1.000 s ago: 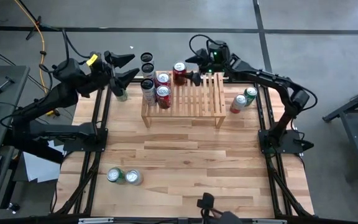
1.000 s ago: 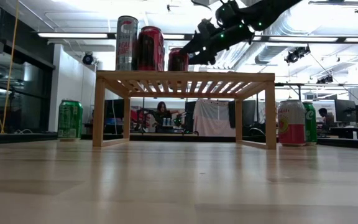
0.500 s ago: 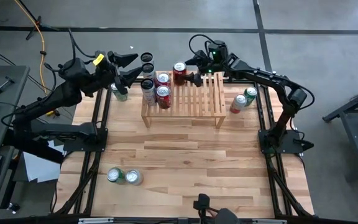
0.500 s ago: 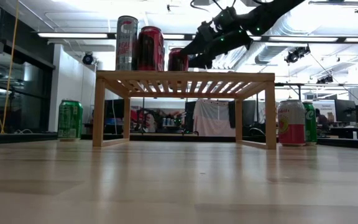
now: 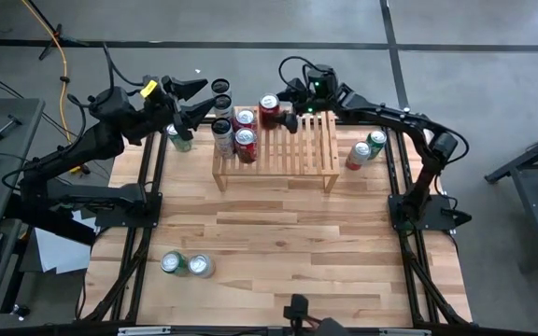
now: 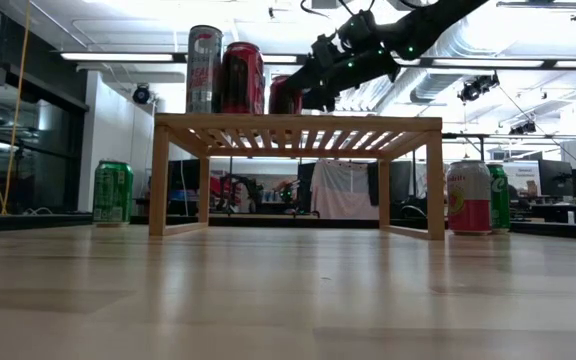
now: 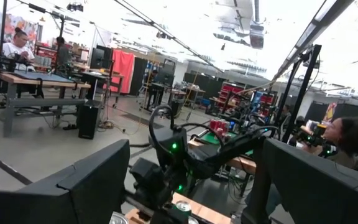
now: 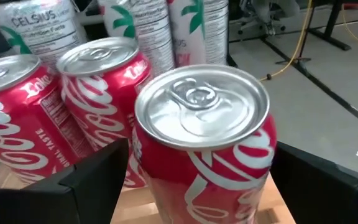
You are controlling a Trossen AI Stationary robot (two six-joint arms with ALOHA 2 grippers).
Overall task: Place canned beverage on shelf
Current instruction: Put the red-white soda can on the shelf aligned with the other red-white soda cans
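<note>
Red-labelled can point(image 8: 201, 146) stands upright at the far edge of the shelf point(image 5: 297, 154), near its middle, beside 2 other red cans point(image 5: 245, 131), keeping the row compact. The right gripper point(image 5: 286, 105) brackets it with fingers apart on either side, no visible squeeze; likely about to grasp. The left gripper point(image 5: 194, 99) waits open above the table's far left.

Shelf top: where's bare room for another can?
The shelf's right part, slats beside the red can at the right gripper, is bare. Its left end is crowded with cans; the left gripper hovers there.
</note>
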